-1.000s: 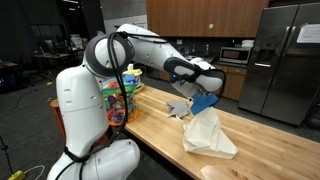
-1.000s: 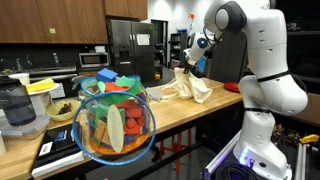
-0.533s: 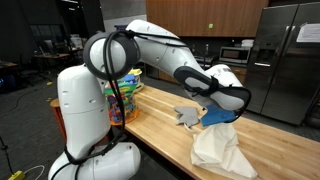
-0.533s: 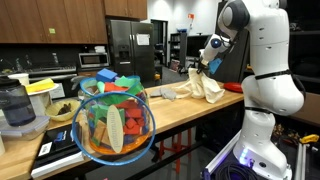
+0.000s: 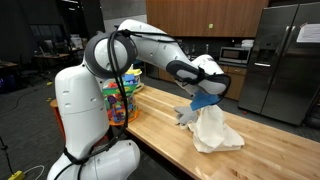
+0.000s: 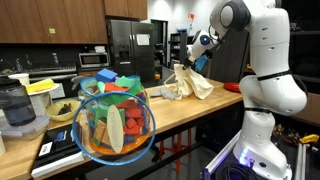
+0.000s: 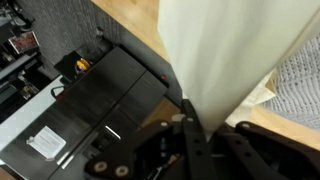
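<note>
Since the earlier frame, the white robot arm [image 5: 150, 45] has risen a little above the counter. It still holds the cream cloth [image 5: 215, 130] beside the gray cloth [image 5: 183, 115].

One long butcher-block countertop [image 5: 150, 118] of pale, smooth wood strips shows in both exterior views. The single arm is glossy and rounded, with thick jointed segments, and reaches out over the wood.

In an exterior view, one clear round bowl [image 6: 115, 125] stands in the foreground, filled with bright toy blocks.

There are two cloths. The cream one is soft and matte. It hangs in a loose cone of folds from the gripper, and its lower part pools on the countertop. The gray one is smaller, has a ribbed knit look in the wrist view, and lies crumpled on the wood just beside the cream one.

The gripper [image 5: 205, 100] is dark with a blue part. In the wrist view its fingers [image 7: 190, 135] are pinched fully together on the gathered top of the cream cloth, holding it up.

A white label on a black case [image 7: 95, 105] is too small to read.
</note>
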`<act>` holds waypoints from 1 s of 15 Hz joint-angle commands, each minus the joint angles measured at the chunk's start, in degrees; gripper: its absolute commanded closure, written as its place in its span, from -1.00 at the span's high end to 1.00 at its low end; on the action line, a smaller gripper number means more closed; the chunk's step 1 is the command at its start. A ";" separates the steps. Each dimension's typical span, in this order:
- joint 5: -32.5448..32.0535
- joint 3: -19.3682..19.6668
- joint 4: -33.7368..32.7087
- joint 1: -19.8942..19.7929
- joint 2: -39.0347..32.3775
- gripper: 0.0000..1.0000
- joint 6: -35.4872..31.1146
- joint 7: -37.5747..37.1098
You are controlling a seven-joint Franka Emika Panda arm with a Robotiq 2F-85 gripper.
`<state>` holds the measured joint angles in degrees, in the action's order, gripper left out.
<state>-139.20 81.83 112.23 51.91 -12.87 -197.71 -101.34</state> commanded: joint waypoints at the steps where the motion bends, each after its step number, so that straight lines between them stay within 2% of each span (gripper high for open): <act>1: -0.46 0.99 -5.08 7.67 -4.91 -0.98 -1.52 -3.36; 7: -0.56 1.64 -9.65 21.68 -11.24 -0.98 -1.60 -3.87; 10: -0.46 1.37 -11.01 26.91 -14.46 -0.98 -1.63 -3.99; 15: -0.16 0.35 -12.08 32.80 -20.84 -0.98 -1.61 -4.91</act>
<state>-139.18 81.34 102.36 82.60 -28.35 -197.70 -102.12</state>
